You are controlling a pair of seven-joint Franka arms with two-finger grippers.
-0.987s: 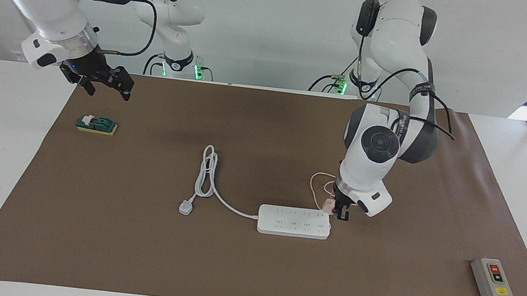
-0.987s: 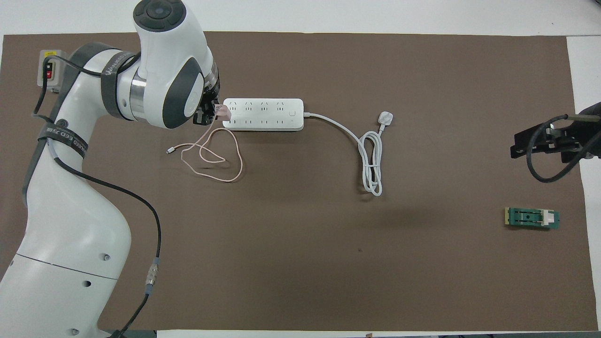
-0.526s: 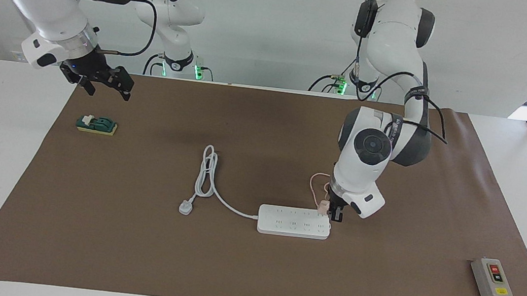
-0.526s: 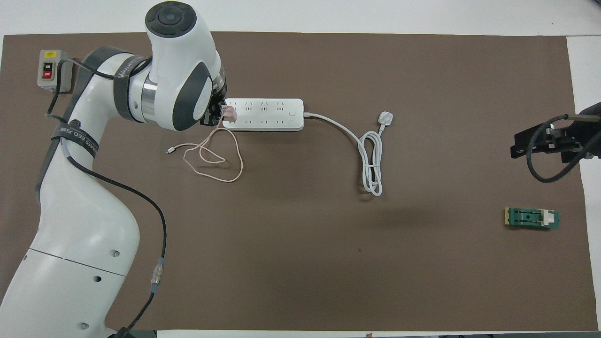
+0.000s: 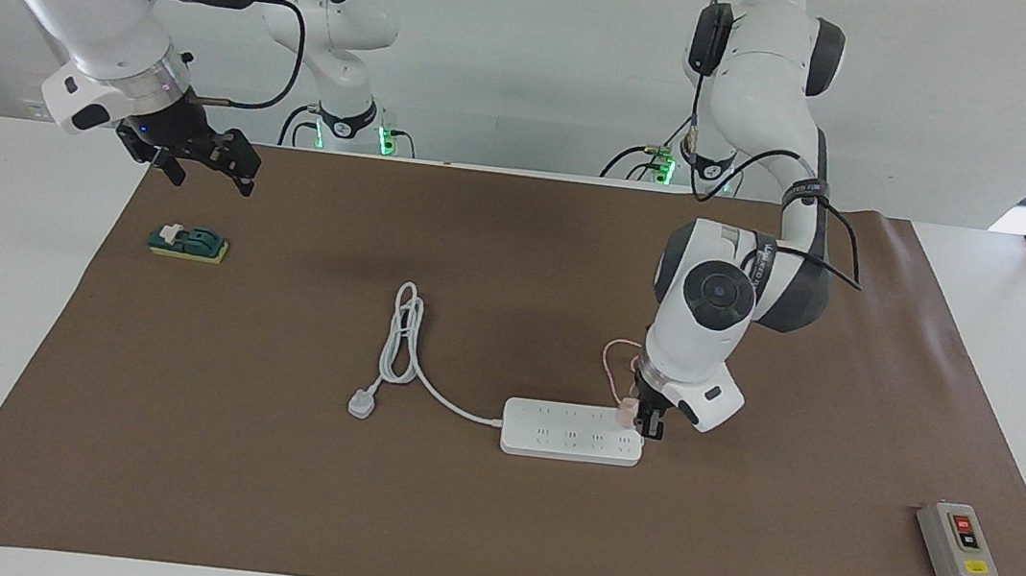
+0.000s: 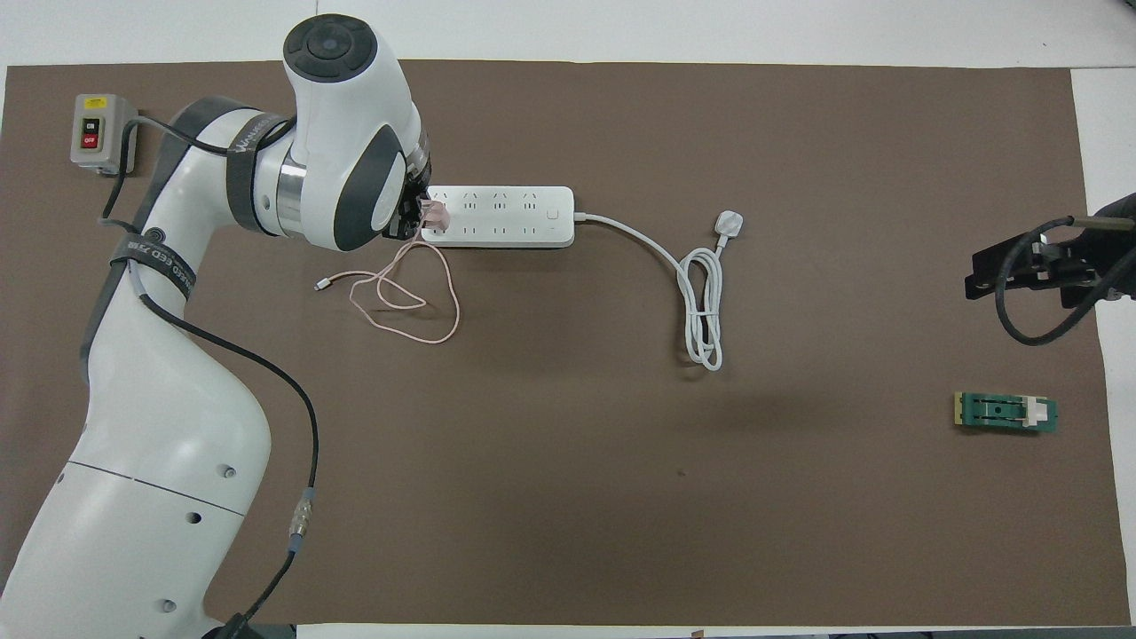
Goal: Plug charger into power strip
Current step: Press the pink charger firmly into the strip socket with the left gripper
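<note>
Left pincer (image 5: 642, 421): clamped on the charger (image 5: 627, 413), low over the end of the power strip (image 5: 572, 431) toward the left arm's end of the counter.
Charger: pale-pink cube, at the strip's end sockets; whether it is seated cannot be told.
Pink cable (image 6: 404, 297): loops on the brown mat (image 5: 487, 517), nearer to the robots than the strip.
Power strip: flat on the mat, its cord (image 5: 414, 354) coiled toward the right arm's end, ending in a loose plug (image 5: 362, 402).
Right pincer (image 5: 199, 158): jaws wide, holding nothing, waiting over the mat's edge above the green block (image 5: 189, 242).
Button box (image 5: 956, 542): at the left arm's end.
</note>
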